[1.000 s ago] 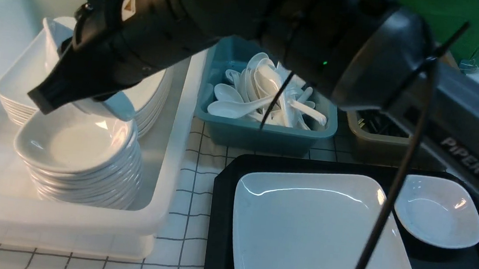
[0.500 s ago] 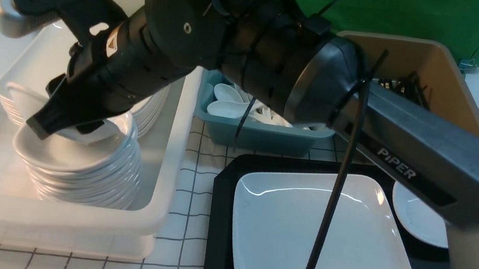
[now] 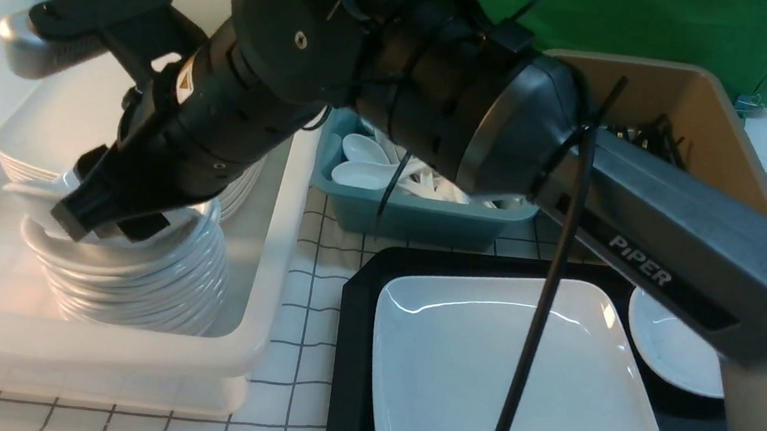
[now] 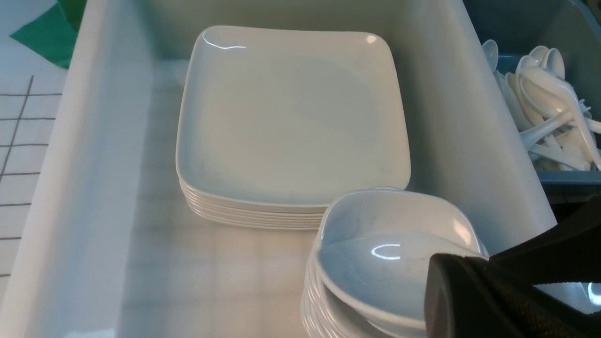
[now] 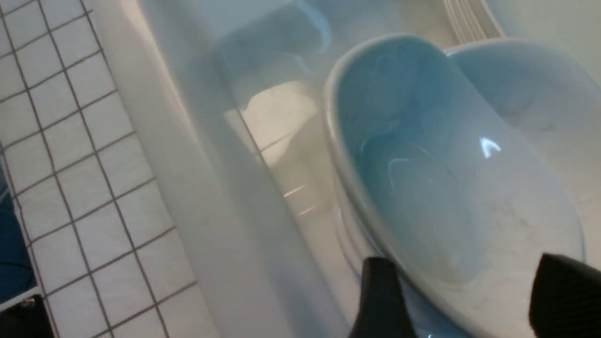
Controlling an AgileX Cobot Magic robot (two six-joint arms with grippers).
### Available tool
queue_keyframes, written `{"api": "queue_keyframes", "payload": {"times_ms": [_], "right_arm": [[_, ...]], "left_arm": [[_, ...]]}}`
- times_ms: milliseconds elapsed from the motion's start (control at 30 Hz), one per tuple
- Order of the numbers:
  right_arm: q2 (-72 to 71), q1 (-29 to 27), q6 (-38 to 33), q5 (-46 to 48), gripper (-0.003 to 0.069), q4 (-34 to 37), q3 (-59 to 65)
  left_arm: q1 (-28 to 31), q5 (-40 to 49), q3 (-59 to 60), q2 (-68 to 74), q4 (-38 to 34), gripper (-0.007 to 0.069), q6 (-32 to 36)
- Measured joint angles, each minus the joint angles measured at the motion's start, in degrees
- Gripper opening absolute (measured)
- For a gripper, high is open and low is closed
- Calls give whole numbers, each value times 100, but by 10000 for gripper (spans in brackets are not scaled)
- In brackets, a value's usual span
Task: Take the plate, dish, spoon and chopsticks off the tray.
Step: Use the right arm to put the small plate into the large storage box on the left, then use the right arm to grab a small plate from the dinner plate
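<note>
My right gripper reaches across into the white bin and stands open over the stack of small dishes. Its two fingers straddle the rim of a white dish, which lies tilted on top of that stack. The large white plate lies on the black tray, with another small dish at its right, partly behind my arm. My left gripper shows only in its wrist view, shut and holding nothing. No spoon or chopsticks are in view on the tray.
The white bin also holds a stack of large plates. Behind the tray stand a teal bin with several white spoons and a brown bin with black sticks. My right arm crosses above them.
My right arm came down over the stack with the dish. Its jaws opened, and the dish now lies tilted on the stack. The left gripper stayed shut.
</note>
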Motion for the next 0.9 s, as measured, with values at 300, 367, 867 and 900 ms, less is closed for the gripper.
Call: {"api": "queue_keyframes", "payload": {"times_ms": [300,367,867,900], "right_arm": [[-619,0,168,744,568,-1179,-252],[-758,-28,237,1038,469,-2182,-222],[-2631,-2731,433,1123,9,-2253,3245],[-2857,-3093,444,1035,16,-2248,3837]], "left_arm": [[-150,13,0,8,-812,6,208],[-381,88,0,74,-940,6,186],[-3993,181,21,1295,-163,-7,-611],[-4459,-63,21,1538,-74,-7,-778]]}}
